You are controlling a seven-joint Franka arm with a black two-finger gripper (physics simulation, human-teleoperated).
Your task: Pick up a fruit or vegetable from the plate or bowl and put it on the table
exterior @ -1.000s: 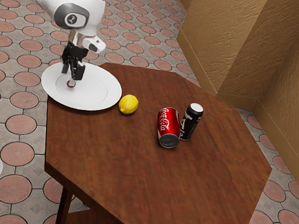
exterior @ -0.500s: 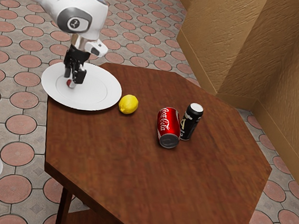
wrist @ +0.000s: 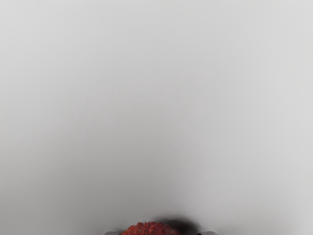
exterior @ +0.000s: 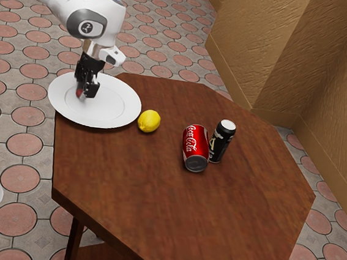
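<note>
The white plate (exterior: 123, 110) lies at the table edge nearest the arm. My gripper (exterior: 86, 89) is low over it, pointing down, on the side away from the lemon. A small red fruit (exterior: 79, 92) is right at the gripper's lower end, partly covered by it. In the wrist view the fruit's bumpy red top (wrist: 149, 229) rises at the lower edge, with a dark shadow beside it on the pale plate (wrist: 156, 112). Whether the gripper is open or shut on the fruit cannot be made out.
A yellow lemon (exterior: 149, 121) rests on the brown table (exterior: 183, 220) just beside the plate. Farther toward the exterior view's right, a red cola can (exterior: 196, 148) and a dark can (exterior: 222, 141) are close together.
My hand has shifted slightly toward the exterior view's right and come down a little. The red fruit has moved slightly toward that view's left and appears a little higher against the plate.
</note>
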